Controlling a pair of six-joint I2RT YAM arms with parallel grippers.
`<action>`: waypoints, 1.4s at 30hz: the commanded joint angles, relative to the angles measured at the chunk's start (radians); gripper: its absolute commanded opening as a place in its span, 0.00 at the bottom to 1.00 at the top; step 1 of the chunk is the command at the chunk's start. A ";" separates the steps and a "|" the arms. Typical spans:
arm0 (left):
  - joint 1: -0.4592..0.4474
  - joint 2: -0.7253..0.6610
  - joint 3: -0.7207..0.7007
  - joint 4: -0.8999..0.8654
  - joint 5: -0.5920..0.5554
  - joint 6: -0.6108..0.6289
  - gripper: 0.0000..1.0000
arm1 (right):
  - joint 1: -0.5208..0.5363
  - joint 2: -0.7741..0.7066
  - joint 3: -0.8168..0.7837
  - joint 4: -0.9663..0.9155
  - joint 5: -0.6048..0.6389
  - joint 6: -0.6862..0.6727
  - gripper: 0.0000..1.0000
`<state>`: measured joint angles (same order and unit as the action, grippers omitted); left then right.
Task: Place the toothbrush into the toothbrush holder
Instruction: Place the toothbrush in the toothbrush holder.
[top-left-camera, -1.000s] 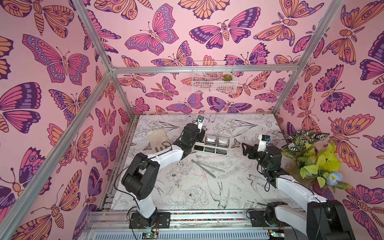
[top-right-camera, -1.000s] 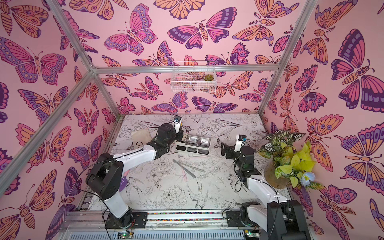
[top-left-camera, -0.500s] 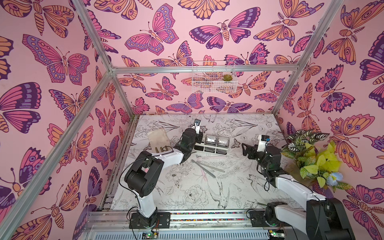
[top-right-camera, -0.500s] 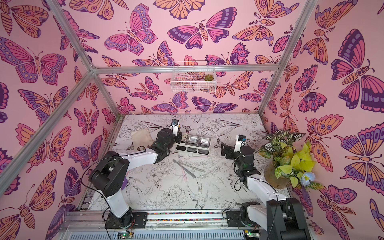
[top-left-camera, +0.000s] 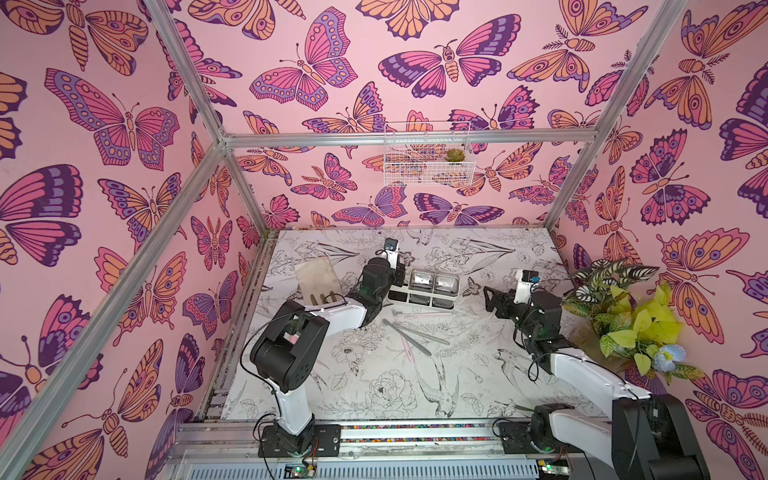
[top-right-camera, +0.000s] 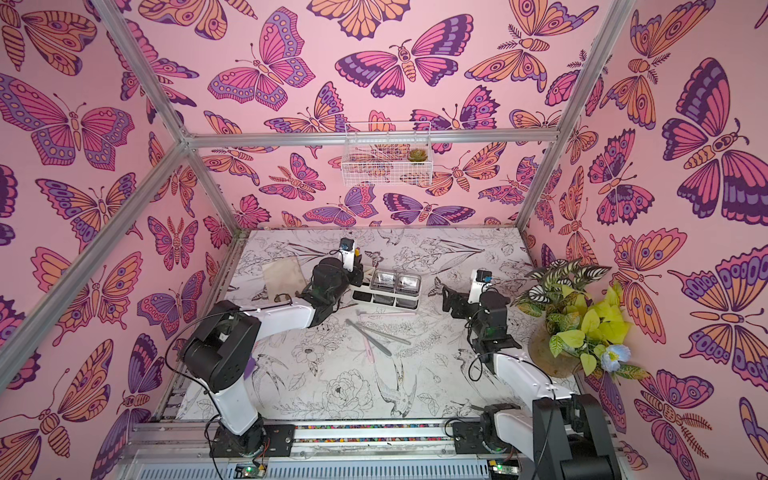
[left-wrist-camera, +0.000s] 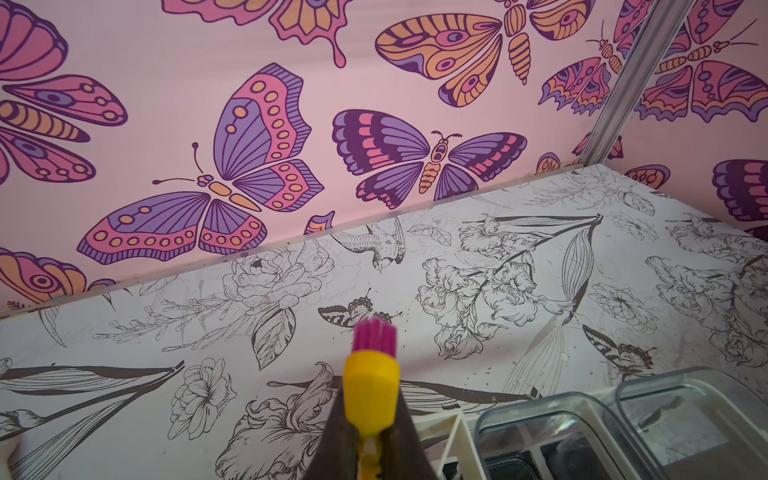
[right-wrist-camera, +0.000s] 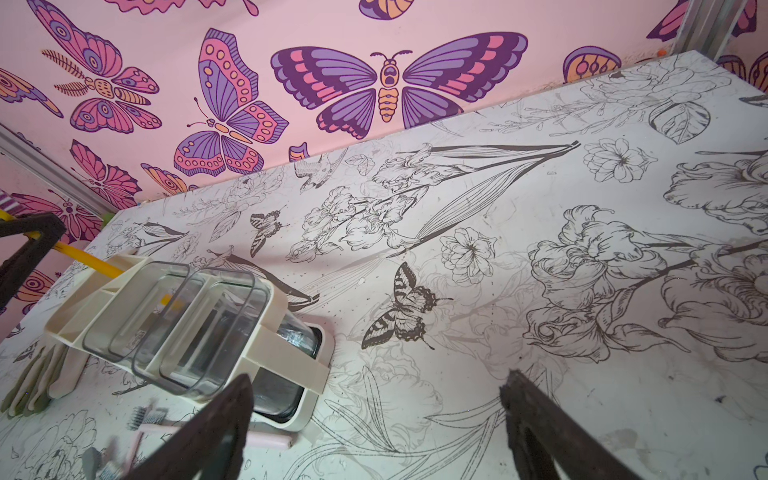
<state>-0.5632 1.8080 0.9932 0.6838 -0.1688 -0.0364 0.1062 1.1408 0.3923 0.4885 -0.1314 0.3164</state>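
Floral tabletop, spare toothbrushes near toothbrush holder, potted plant at edge

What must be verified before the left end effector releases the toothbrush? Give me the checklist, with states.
1. Left end effector shut on toothbrush, bristles up: ok.
2. Handle inside the slot section of the toothbrush holder, per right wrist view: ok.
3. Handle end resting on the slot's floor: cannot tell.
4. Toothbrush holder upright on table: ok.
5. Right end effector open, apart from toothbrush holder: ok.
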 joint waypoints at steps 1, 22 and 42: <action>0.007 0.032 0.003 -0.005 0.020 -0.013 0.00 | 0.006 0.006 0.033 -0.015 0.014 -0.009 0.94; 0.011 0.071 0.018 -0.049 0.020 -0.005 0.02 | 0.006 0.023 0.044 -0.024 0.018 0.001 0.94; 0.012 0.022 0.022 -0.104 0.032 0.017 0.39 | 0.006 0.028 0.046 -0.025 0.025 0.006 0.97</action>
<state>-0.5602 1.8519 1.0122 0.5980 -0.1463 -0.0254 0.1062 1.1652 0.4103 0.4706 -0.1200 0.3164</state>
